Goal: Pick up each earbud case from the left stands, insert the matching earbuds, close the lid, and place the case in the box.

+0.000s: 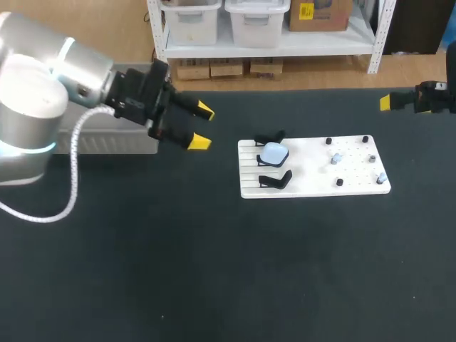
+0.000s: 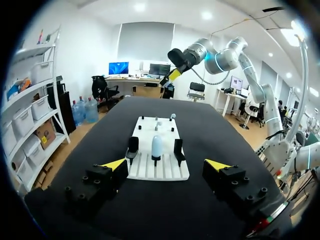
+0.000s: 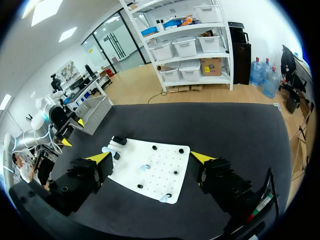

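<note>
- The earbud case [image 1: 273, 152] is a small, pale blue, smooth pebble with rounded corners. From the left wrist view it stands upright on edge, taller than it is wide.
- It rests on a black holder at the 9 o'clock end of a white board [image 1: 313, 187], over the board's grooved strip.
- Two more black stands [image 1: 274, 179] flank the case, one at its 12 o'clock and one at its 6 o'clock. Both carry nothing.
- The board lies flat on the black desk [image 1: 214, 271], at 3 o'clock from the desk's middle.
- The rest of the board is dotted with holes and holds a few short black pegs [image 1: 328, 141] and small pale earbuds [image 1: 335, 158], too small to make out further.
- The left gripper [image 1: 202, 126] hangs above the desk at the board's 9 o'clock, well apart from it. Its jaws are released, nothing between them.
- The right gripper [image 3: 151, 158] sits past the board's 1 o'clock corner, jaws likewise spread and grasping nothing.
- A grey box [image 1: 114, 139] stands at the desk's 10 o'clock, partly behind the left arm.
</note>
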Tool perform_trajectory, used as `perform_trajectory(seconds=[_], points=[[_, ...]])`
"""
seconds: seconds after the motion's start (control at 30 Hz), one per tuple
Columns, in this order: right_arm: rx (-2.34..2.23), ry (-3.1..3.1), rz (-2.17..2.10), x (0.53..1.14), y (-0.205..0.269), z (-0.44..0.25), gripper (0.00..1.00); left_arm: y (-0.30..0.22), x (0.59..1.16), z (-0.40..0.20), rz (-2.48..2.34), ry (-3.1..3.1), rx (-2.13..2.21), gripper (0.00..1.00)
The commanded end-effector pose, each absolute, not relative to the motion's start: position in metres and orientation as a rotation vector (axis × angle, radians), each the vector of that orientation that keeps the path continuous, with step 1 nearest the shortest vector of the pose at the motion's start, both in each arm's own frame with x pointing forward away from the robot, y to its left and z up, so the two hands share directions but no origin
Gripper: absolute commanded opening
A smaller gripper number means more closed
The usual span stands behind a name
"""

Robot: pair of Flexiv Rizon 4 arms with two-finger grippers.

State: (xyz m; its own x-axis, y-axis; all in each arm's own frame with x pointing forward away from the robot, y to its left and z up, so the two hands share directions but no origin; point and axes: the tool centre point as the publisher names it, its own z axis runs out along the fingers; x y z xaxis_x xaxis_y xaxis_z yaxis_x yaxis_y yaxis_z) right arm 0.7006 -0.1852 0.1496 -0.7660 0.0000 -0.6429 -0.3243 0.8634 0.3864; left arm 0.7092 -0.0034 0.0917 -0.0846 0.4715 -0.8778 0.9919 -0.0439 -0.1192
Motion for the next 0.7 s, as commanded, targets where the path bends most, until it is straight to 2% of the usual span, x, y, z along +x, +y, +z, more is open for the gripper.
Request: perform_trajectory(seconds=[0.03,0.27,0.33,0.43,0.6,0.7], points=[[-0.234,2.372,0.642,0.700,-0.185,0.150,1.00,-0.022,0.712,0.078,-1.070,1.616,1.566,1.00],[-0.234,2.372,0.642,0.700,-0.185,0.150,1.00,-0.041,0.707,0.067,-1.052,1.607,1.546,1.00],[-0.234,2.372,0.642,0.700,-0.185,0.150,1.00,-0.046,0.707,0.064,-1.044,1.610,1.545,0.93],[-0.234,2.372,0.642,0.700,-0.185,0.150,1.00,-0.053,0.707,0.062,-1.040,1.606,1.550,1.00],[-0.234,2.372,0.642,0.700,-0.185,0.150,1.00,-0.062,0.705,0.058,-1.044,1.587,1.551,1.00],[-0.234,2.372,0.642,0.700,-0.185,0.150,1.00,-0.067,0.706,0.054,-1.044,1.586,1.548,0.93]])
